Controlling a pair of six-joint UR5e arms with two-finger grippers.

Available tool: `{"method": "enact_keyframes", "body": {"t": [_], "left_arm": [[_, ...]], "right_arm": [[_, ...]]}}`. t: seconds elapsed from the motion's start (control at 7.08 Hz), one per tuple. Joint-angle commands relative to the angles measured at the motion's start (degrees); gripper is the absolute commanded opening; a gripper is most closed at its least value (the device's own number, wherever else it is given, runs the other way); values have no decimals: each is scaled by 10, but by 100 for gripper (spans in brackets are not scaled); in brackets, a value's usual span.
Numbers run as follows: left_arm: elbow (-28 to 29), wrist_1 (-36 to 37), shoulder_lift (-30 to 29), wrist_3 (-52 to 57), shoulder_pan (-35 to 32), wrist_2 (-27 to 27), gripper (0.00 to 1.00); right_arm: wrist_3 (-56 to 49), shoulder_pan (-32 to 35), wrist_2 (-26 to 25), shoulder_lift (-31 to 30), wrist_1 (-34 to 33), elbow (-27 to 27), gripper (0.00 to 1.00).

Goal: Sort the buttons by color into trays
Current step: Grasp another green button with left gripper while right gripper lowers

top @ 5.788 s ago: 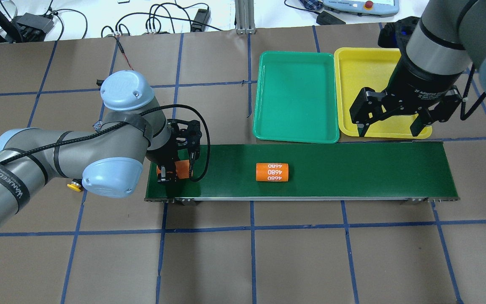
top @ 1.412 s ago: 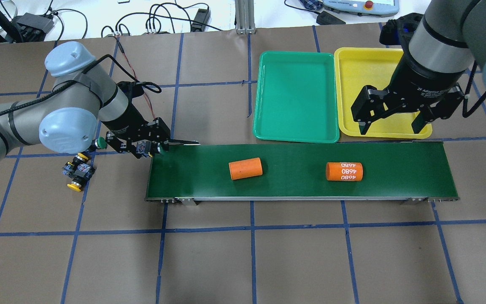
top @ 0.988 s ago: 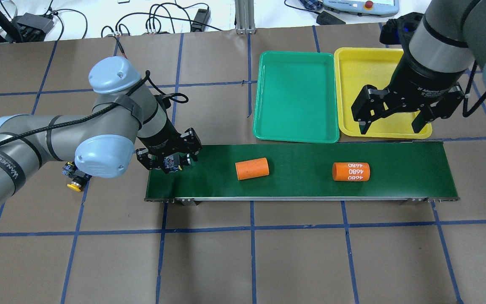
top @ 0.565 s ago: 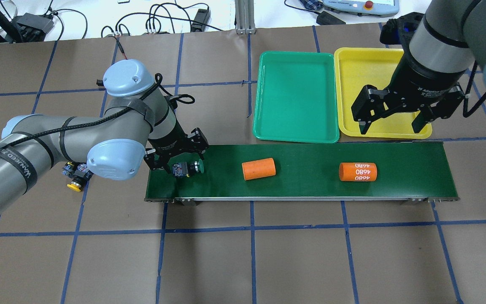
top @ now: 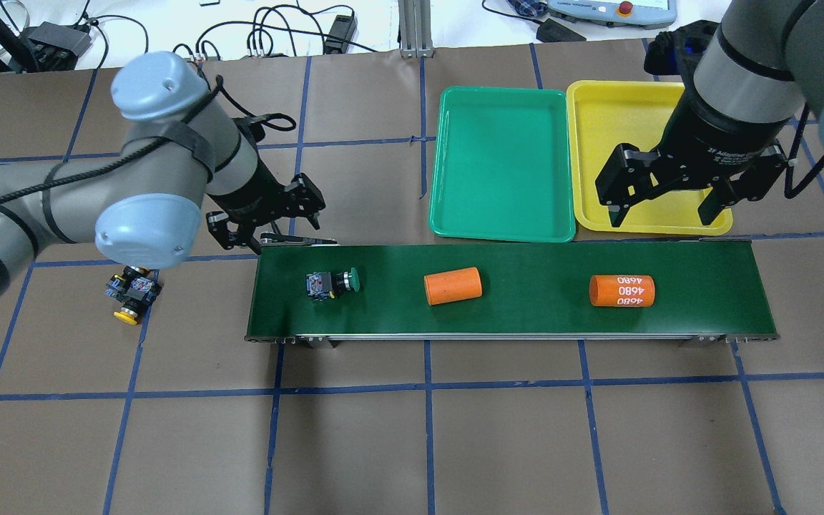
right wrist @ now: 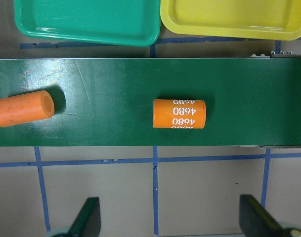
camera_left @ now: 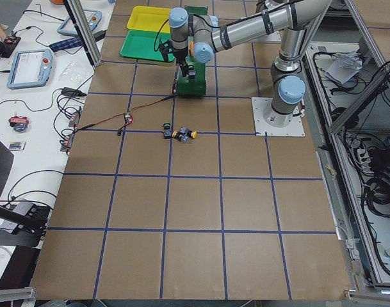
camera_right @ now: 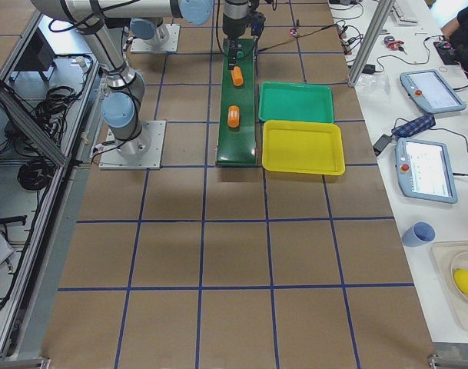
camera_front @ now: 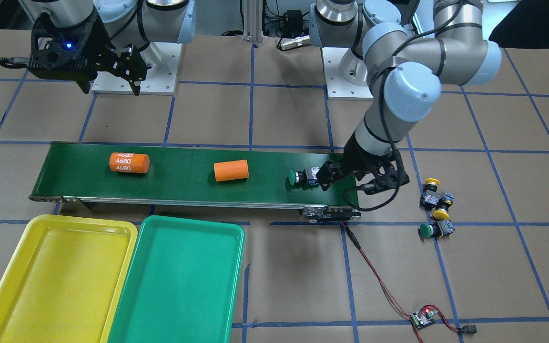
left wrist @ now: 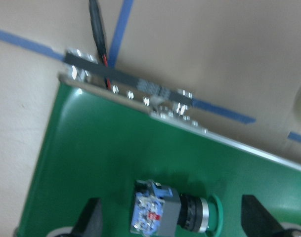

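A green-capped button [top: 331,283] lies on its side at the left end of the dark-green conveyor belt [top: 526,318]; it also shows in the front view [camera_front: 301,177] and the left wrist view [left wrist: 172,212]. My left gripper [top: 267,227] is open and empty, just beyond the belt's far-left corner. Two yellow-capped buttons [camera_front: 434,197] and a second green one [camera_front: 435,229] lie on the table left of the belt. My right gripper [top: 662,207] is open and empty above the near edge of the yellow tray [top: 619,114]. The green tray [top: 501,164] stands beside it.
A plain orange cylinder [top: 453,285] and one printed 4680 [top: 621,290] lie on the belt to the right of the button. A small circuit board with a red light [camera_front: 422,318] and its wire lie beyond the belt's left end.
My left gripper carried the green button onto the belt, let go of it and drew back up and to the left. Both orange cylinders have moved right along the belt. The right arm stayed still.
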Motion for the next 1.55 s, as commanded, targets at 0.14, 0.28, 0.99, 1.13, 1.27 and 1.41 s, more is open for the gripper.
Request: {"method": "enact_keyframes", "body": {"t": [0.14, 0.28, 0.99, 1.13, 1.27, 1.41], "left_arm": [[56, -34, -53, 119, 123, -18, 100], [56, -32, -76, 138, 145, 6, 100], [57, 29, -160, 195, 205, 52, 100], [64, 49, -175, 199, 206, 53, 100], [65, 61, -185, 223, 208, 53, 100], [55, 61, -189, 229, 213, 54, 100]], "right_arm": [[5, 0, -1, 1, 4, 0, 100], [4, 0, -2, 2, -1, 0, 100], [15, -1, -46, 28, -76, 0, 100], [17, -1, -46, 34, -76, 0, 100], [59, -1, -45, 34, -76, 0, 100], [114, -1, -37, 35, -76, 1, 100]]}}
